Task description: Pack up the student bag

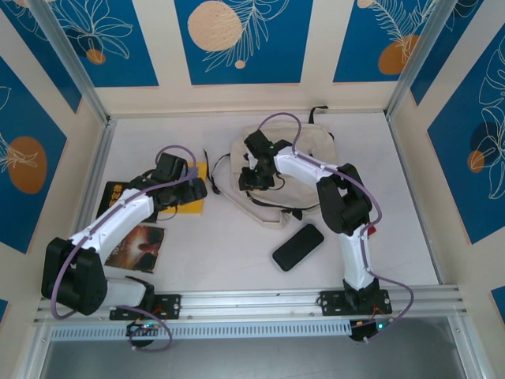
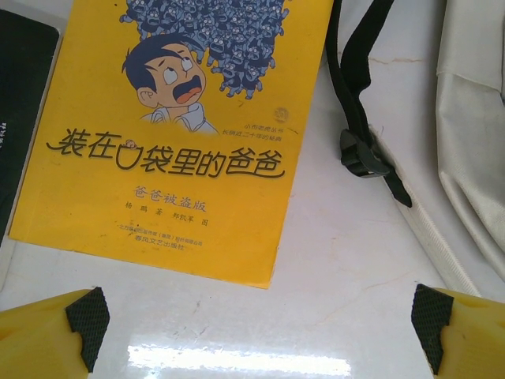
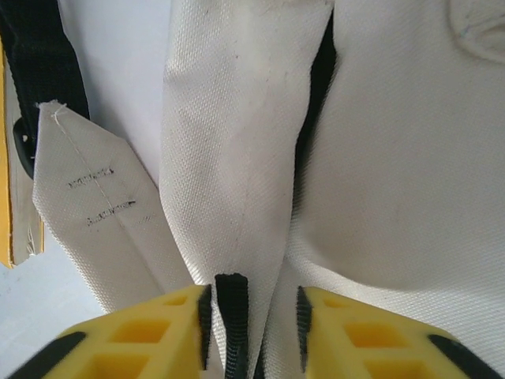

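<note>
White table [image 1: 221,237], glossy and bare in the middle. Walls [image 1: 237,39] all round, cream with blue panels, orange discs and white leaf outlines. Metal posts [image 1: 71,63] stand in the far corners and a ribbed rail [image 1: 252,300] runs along the near edge, where both arms are bolted.

Far left, a black book [image 1: 114,193] lies flat, with a dark booklet [image 1: 138,246] just nearer the rail. The left arm reaches over them. The left gripper [image 1: 196,188] hangs above a yellow book [image 1: 196,207], jaws spread wide and holding nothing. Next comes a thin black strap [image 1: 207,170] on the table. Then the bag [image 1: 308,150], cream and slumped at centre-far. The right gripper [image 1: 256,178] is down on its left half. Near the right arm lies a black slab [image 1: 298,246], clear of the bag.

The wrist cameras add detail. The left one reads the yellow cover: a cartoon boy, Chinese title, its corner overlapping the black book. It also picks out a plastic buckle [image 2: 367,154] on the strap, which the top camera cannot resolve. The right one shows the jaws narrow, closing around a black strap on the cream bag cloth. A cream strap end with dark stitching sits to the left. From above the arm hides what lies between the jaws.
</note>
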